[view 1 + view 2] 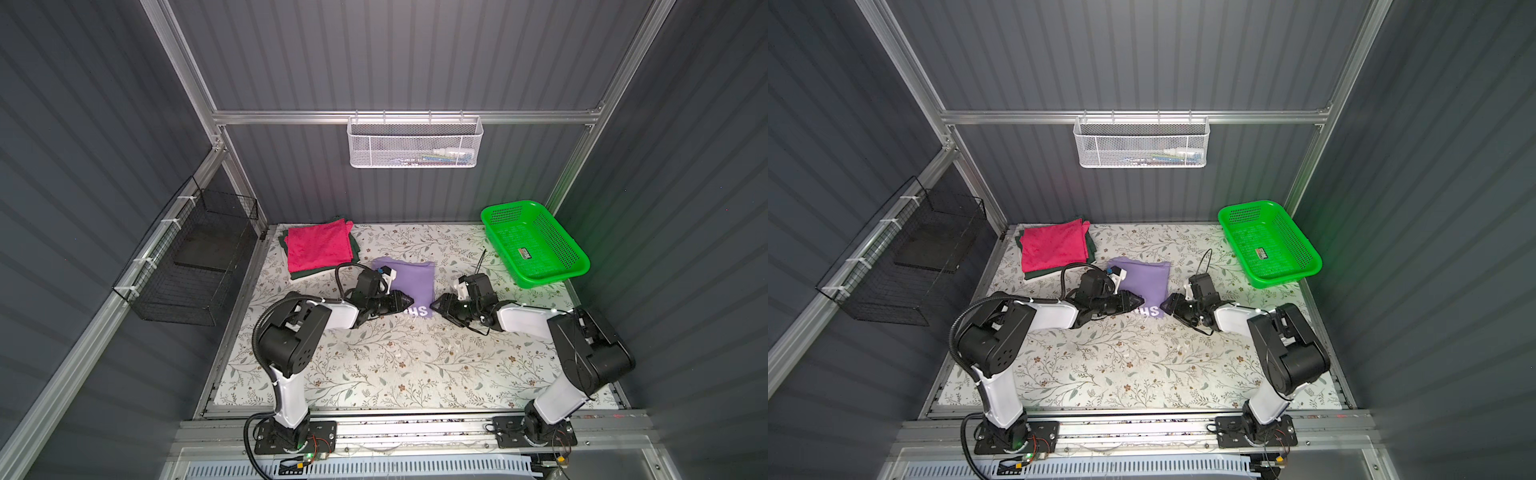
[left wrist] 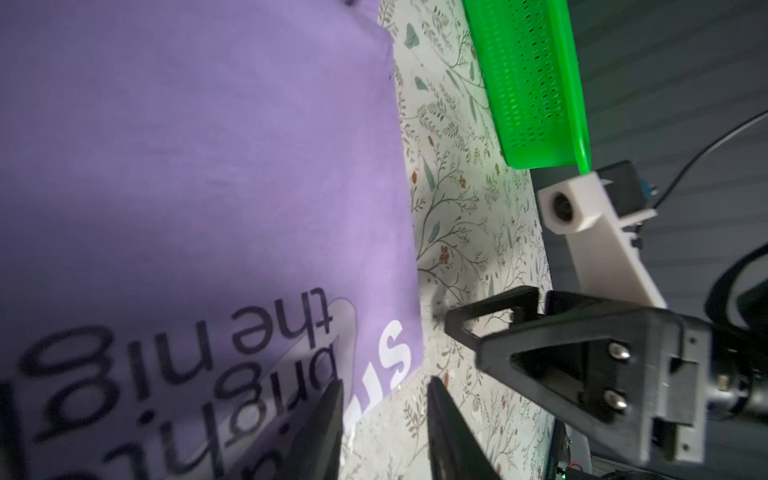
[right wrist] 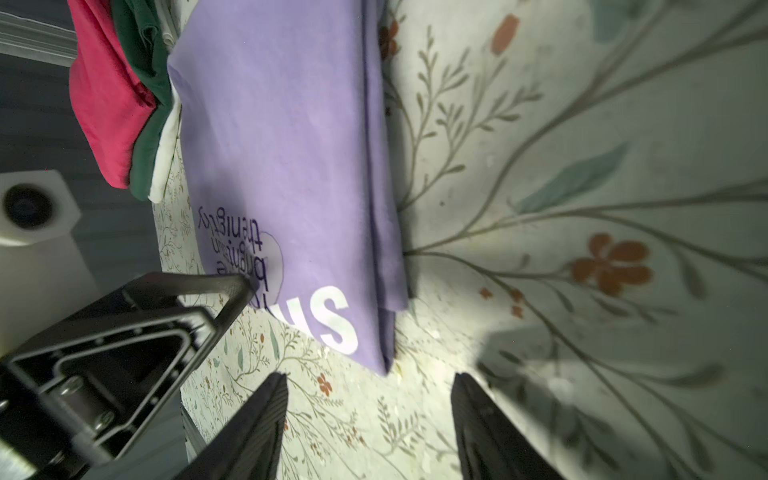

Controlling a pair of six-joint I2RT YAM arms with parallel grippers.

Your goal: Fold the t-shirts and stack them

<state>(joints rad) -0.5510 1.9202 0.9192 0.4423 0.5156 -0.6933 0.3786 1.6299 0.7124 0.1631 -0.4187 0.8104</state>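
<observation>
A floral-patterned worktop (image 1: pixel 374 365) fills the floor of a grey, ribbed-wall booth, with both arms reaching in from the 6 o'clock edge. The left end effector (image 1: pixel 409 301) sits low at the 7 o'clock corner of the lavender t-shirt (image 1: pixel 411 276). In its wrist view the fingers stand a narrow gap apart, one over the printed lettering and one over bare worktop, so they straddle the hem rather than clamp it. The right end effector (image 1: pixel 434 306) faces it from the shirt's 5 o'clock corner. Its fingers are spread wide with only worktop between them, just short of the cloth and gripping nothing. The lavender t-shirt lies just past the worktop's centre toward 12 o'clock, folded into a compact rectangle, and the right wrist view shows several layers lined up along one side. Flanking its two near corners looks deliberate: pinching both at once would let the bundle be lifted without the layers sliding open. At 10 o'clock the magenta t-shirt (image 1: pixel 318 245) lies folded on the dark green t-shirt (image 1: pixel 300 275), squared against the back corner, probably to keep the middle free for folding. This pile is the likely destination for the lavender one, which looks to be the last step. A bright green basket (image 1: pixel 536 284) stands at 2 o'clock, well apart from the shirts.
</observation>
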